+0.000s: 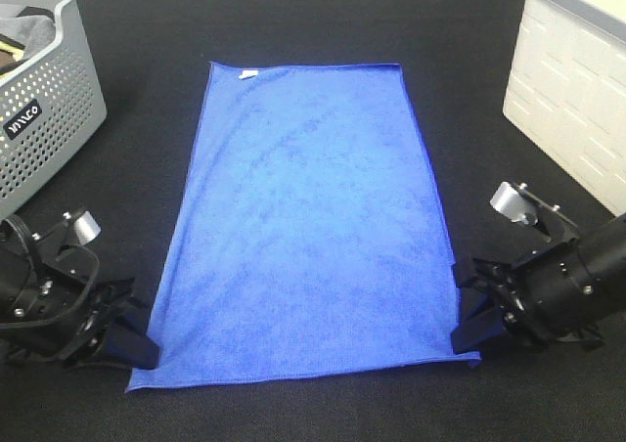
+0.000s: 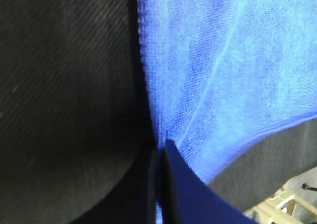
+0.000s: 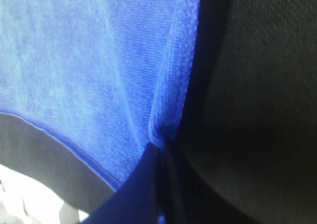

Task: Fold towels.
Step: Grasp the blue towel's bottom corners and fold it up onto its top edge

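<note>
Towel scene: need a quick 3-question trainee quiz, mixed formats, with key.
1. True or false: the blue towel lies flat and unfolded on the black table.
2. Where do the left pincer and right pincer clamp the towel? A) corners at the robot's end B) far corners C) middle
3. What colour is the perforated basket on the left arm's side?
Key: 1 true; 2 A; 3 grey.
</note>
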Tool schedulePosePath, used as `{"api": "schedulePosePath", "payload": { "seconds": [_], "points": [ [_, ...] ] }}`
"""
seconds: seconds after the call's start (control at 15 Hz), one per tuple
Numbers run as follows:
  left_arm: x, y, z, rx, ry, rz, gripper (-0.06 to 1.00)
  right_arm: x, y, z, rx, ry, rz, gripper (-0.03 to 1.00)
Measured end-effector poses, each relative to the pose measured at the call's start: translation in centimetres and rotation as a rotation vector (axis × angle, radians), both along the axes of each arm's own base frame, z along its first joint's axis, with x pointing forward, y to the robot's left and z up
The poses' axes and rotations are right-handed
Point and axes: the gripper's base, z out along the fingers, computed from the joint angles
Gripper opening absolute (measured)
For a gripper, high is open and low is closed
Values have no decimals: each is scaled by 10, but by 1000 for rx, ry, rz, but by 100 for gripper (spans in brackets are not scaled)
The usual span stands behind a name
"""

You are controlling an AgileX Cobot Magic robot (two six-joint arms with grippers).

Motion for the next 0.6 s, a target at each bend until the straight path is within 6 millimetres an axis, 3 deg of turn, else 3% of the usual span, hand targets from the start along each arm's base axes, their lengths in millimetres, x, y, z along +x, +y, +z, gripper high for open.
{"api": "schedulePosePath", "payload": {
  "seconds": [0.27, 0.6],
  "points": [
    [-13, 2, 16, 7, 1, -24, 0, -19, -1, 13, 3, 24, 12, 0],
    [-58, 10, 20, 8, 46, -35, 0, -60, -4, 8, 21, 114, 7, 0]
  ]
}}
